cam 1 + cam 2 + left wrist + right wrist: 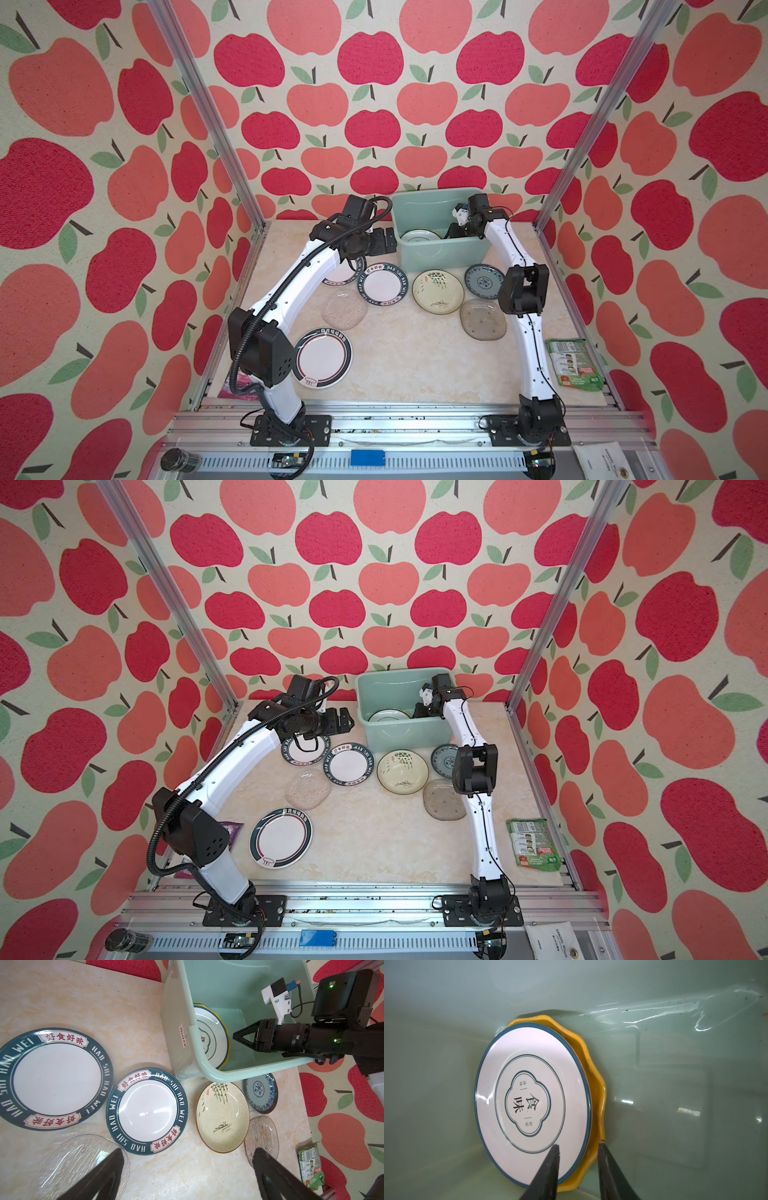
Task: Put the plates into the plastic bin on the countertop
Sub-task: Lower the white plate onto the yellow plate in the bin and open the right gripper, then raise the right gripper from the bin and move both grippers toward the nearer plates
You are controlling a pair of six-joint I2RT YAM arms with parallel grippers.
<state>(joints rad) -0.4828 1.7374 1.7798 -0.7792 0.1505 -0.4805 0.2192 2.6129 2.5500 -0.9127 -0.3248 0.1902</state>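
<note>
Walled in apple print (374, 62), floored with beige marble countertop (407, 365). At the back, pale green plastic bin (440, 255), with white emblem plate (529, 1095) lying on yellow scalloped plate (598, 1084) inside. Down in the bin, right gripper (578, 1145), jaws parted a little astride that stacked rim, seemingly clamping nothing. Hovering over the counter, left gripper (189, 1151), spread wide and empty, near clear glass plate (68, 1157) and smaller lettered plate (147, 1110). Seven plates out on the counter, among them cream floral plate (222, 1115) and blue patterned plate (261, 1093). Probably stiff, glossy, slippery, breakable; glass ones likely hardest to judge. Best pinched across a raised rim, one finger slid under the edge, then lowered flat, not dropped.
</note>
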